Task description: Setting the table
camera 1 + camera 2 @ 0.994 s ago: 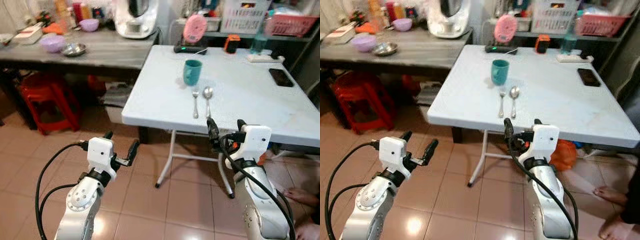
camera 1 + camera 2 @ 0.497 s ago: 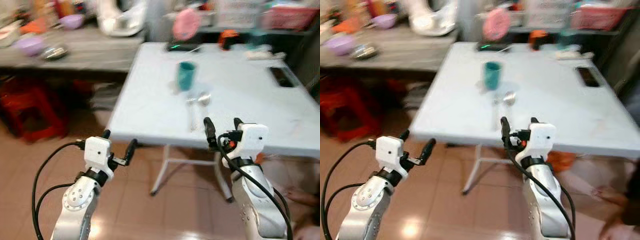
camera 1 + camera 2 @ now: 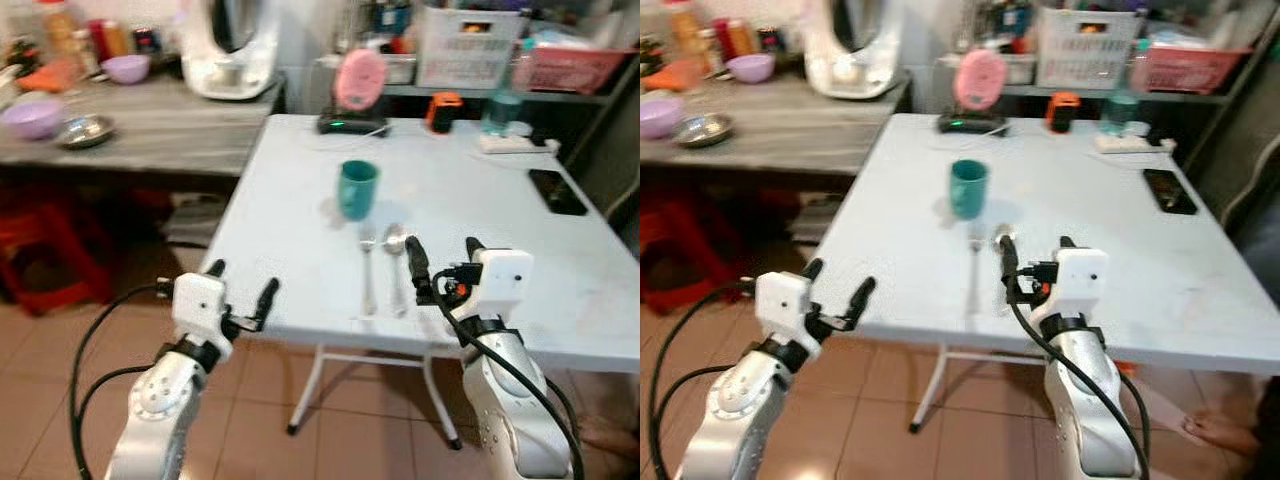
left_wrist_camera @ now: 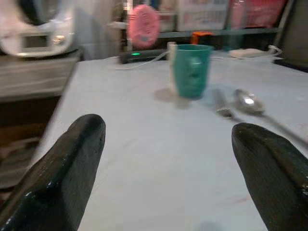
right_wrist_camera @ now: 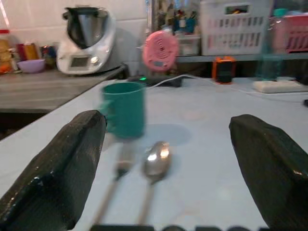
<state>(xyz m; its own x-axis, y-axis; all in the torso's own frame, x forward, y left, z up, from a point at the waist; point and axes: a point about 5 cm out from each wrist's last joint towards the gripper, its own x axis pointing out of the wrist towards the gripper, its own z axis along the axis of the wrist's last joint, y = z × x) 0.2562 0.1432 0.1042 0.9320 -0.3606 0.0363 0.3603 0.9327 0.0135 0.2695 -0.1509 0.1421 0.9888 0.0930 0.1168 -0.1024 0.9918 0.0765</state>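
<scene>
A teal cup (image 3: 357, 188) stands near the middle of the white folding table (image 3: 520, 240). Just in front of it a fork (image 3: 367, 270) and a spoon (image 3: 395, 262) lie side by side, handles toward me. My right gripper (image 3: 443, 262) hovers open over the table's near edge, right behind the spoon's handle, with nothing between its fingers. My left gripper (image 3: 240, 283) is open too, held at the table's front left edge, empty. In the right wrist view the cup (image 5: 123, 109) and spoon (image 5: 156, 158) lie between the fingers' lines, farther off.
A grey counter (image 3: 150, 130) at the left holds a steel bowl (image 3: 83, 130), a purple bowl (image 3: 30, 117) and a white kitchen machine (image 3: 228, 50). On the table's far side lie a pink fan (image 3: 359, 80), a power strip (image 3: 515, 143) and a phone (image 3: 553, 190). A red stool (image 3: 40, 270) stands under the counter.
The camera has come closer to the table and tilted; the table now fills more of the view. Both grippers stay open, now at the table's near edge, the right one over it.
</scene>
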